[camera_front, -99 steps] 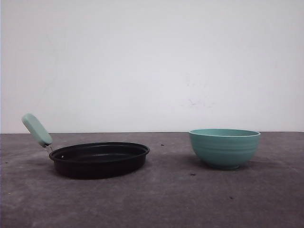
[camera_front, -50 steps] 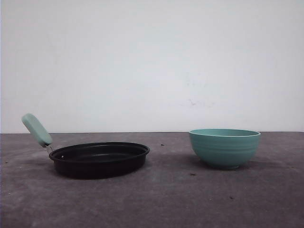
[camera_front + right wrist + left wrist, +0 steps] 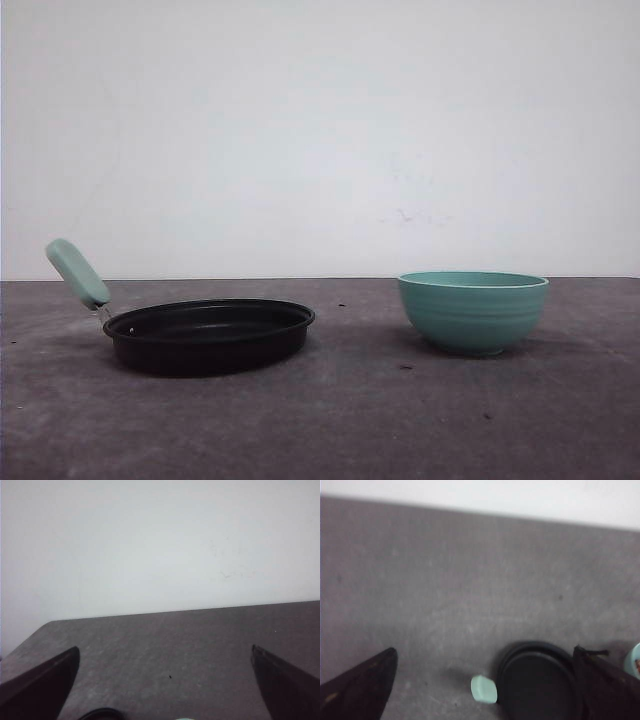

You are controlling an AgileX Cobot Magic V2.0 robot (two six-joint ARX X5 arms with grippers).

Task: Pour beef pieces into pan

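Front camera sits low, near table (image 3: 330,430) level, facing forward at the white wall (image 3: 320,130); side-on look at the pan (image 3: 210,335) and the teal bowl (image 3: 473,311), both fairly near. Left wrist camera is raised above the table and looks steeply down past its spread fingers (image 3: 357,687); pan sits between them, close to the one finger, bowl rim just beyond that finger. Right wrist camera is angled flatter, toward the wall, fingers (image 3: 40,687) wide apart. All three share the grey tabletop and wall; front and left wrist share the pan and bowl.
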